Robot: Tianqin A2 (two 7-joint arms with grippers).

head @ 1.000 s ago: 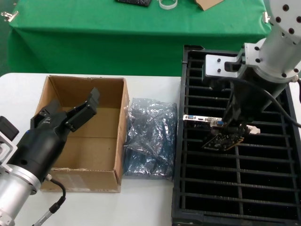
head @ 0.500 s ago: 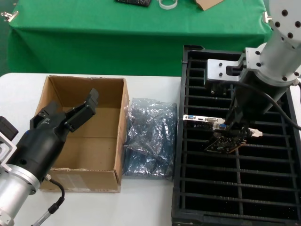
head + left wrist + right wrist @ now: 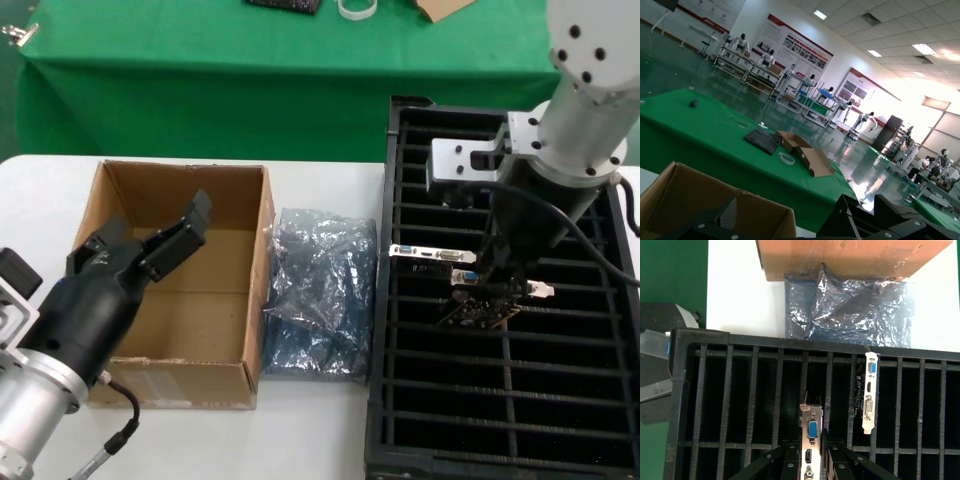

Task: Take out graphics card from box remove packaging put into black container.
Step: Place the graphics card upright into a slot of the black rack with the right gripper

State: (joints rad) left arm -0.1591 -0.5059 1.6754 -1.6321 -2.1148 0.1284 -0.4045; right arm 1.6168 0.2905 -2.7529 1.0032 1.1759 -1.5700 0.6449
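You are on the last step: your right gripper (image 3: pixel 487 290), jaws clenched on the graphics card (image 3: pixel 478 309), holds it tilted over the slot rows of the black container (image 3: pixel 380 420), beside a card already seated. Next, level the board and line it up with one slot. Your left gripper (image 3: pixel 165 240) hangs over the box (image 3: pixel 255 260), jaws released. The packaging (image 3: pixel 318 290) lies on the white worktop (image 3: pixel 300 430); a green-covered table (image 3: pixel 200 70) stands behind
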